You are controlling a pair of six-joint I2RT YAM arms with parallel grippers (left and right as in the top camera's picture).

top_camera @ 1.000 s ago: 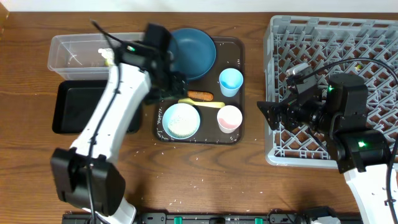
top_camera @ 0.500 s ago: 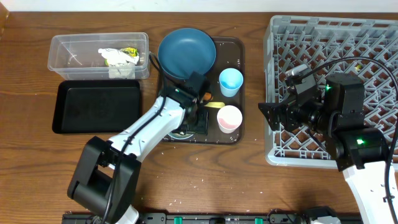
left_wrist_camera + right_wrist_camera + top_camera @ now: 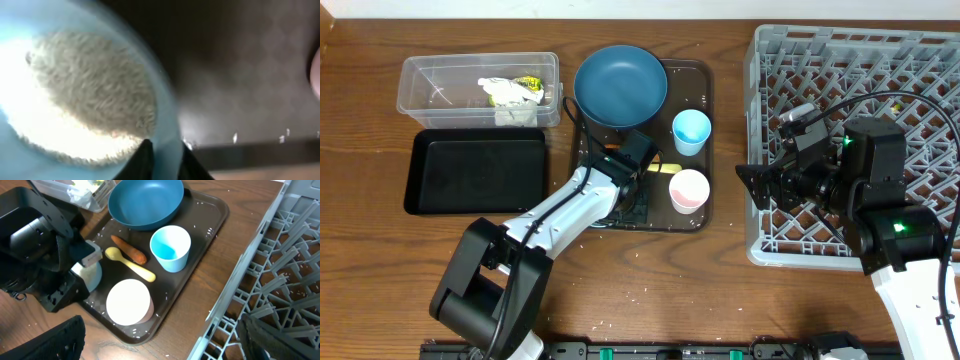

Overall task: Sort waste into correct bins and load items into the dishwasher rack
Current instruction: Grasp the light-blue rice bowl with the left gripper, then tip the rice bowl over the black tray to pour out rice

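My left gripper (image 3: 165,161) is shut on the rim of the white-and-light-blue bowl (image 3: 167,131), one finger inside and one outside. The bowl holds white rice (image 3: 90,85). In the overhead view the left gripper (image 3: 625,190) covers most of the bowl on the brown serving tray (image 3: 706,90). Also on that tray are the dark blue plate (image 3: 620,85), the light blue cup (image 3: 691,130), the pink cup (image 3: 689,190), the yellow spoon (image 3: 132,265) and the orange stick (image 3: 129,249). My right gripper (image 3: 758,186) stands open at the left edge of the grey rack (image 3: 850,60), holding nothing.
The clear tub (image 3: 420,85) at the back left holds crumpled white paper with a yellow-green wrapper (image 3: 510,92). The black tray (image 3: 470,175) lies just in front of it. Loose rice grains are scattered on the serving tray and on the table near it.
The left arm swung from over the tub and plate down to the bowl, and its gripper shut on the bowl's rim. The right arm has barely moved.
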